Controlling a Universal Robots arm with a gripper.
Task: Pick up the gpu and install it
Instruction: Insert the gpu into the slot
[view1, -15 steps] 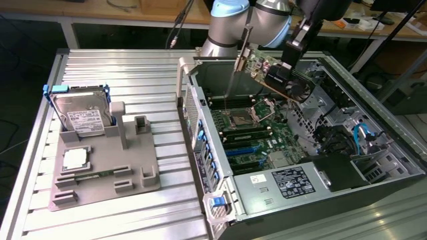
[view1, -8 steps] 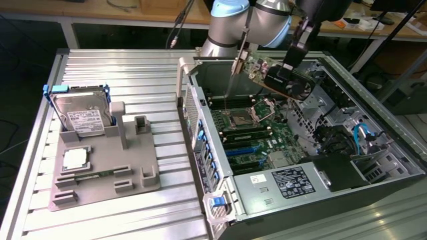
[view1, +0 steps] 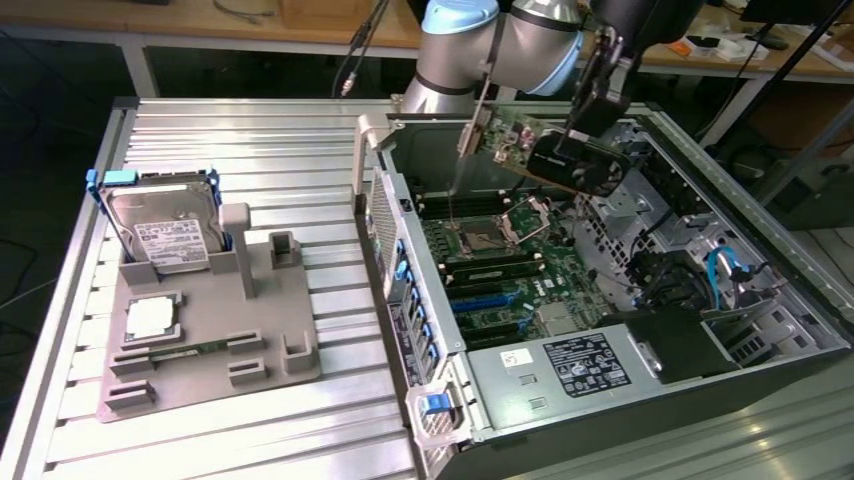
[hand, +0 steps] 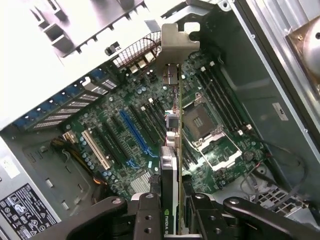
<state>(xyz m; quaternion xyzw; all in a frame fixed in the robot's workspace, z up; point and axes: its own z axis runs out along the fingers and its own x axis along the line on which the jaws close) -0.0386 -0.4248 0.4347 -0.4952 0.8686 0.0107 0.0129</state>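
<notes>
Widest of all, a ribbed silver aluminium bench (view1: 240, 140), carrying an open grey steel computer case (view1: 380, 215) laid on its side directly below the tool (hand: 172, 212). Inside the case, a green motherboard (view1: 521, 270) facing up toward the tool. Well apart from the tool, beside the case, a grey plastic fixture block (view1: 200, 330) with a silver hard drive in a blue frame (view1: 160, 235). Between tool and motherboard, in the air and clear of the board: the gpu (view1: 554, 155), a thin flat green card with a dark cooler face and a silvery end bracket (hand: 177, 37), clamped between two black fingers (hand: 147, 215), one on each face, tilted in the exterior view. Long axis running straight away from the tool toward the slotted rear wall of the case, bracket at the far end. By judgement, the deciding relation: the long blue expansion slot (hand: 133, 132) lower than the card and off to one side of its edge line, clearly at an angle to that line. Card hanging rather over the silver processor socket (hand: 200, 117). Not yet seated.
</notes>
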